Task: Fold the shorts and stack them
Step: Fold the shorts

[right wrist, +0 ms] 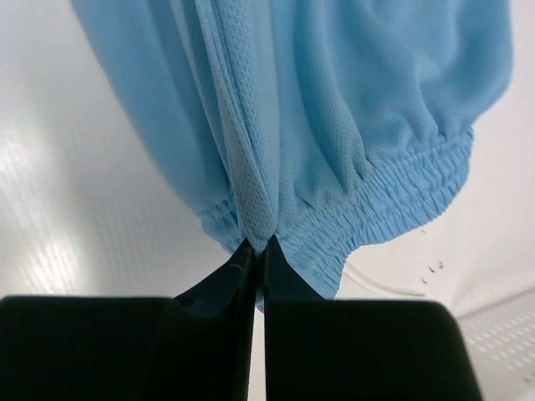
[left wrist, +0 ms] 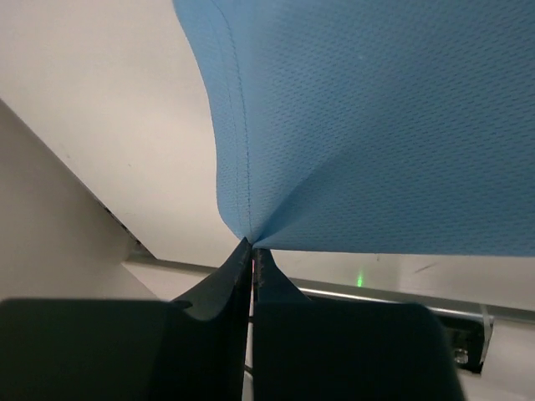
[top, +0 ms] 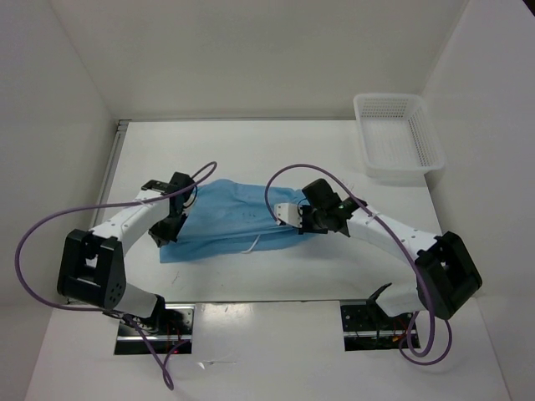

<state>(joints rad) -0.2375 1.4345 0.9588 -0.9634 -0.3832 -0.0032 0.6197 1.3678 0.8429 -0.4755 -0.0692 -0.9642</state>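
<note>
left gripper point(left wrist: 252, 246): jaws clenched, tips pinching a bit of the light blue soft mesh fabric shorts point(top: 230, 221) right beside a stitched seam. cloth fans out taut from the pinch, away from the wrist.
right gripper point(right wrist: 259, 242): jaws clenched too, biting the gathered elastic waistband. folds run up from the tips.

key relation: the shorts lie mid-table, long axis left-right, strung between the two pinches, with the left arm on the left end and the right arm on the right (waistband) end. both are in contact, so neither arm is nearer. my read is that the fold turns on that axis: bringing one long edge over the other halves the width, and both pinches must move together or the cloth skews.

thin white drawstring point(top: 251, 246) trails off the near edge. it could snag in the fold.
white plastic mesh basket point(top: 397, 138) sits far right, well apart from the shorts, on the right arm's side.

no brand, label or readable writing in any view.
</note>
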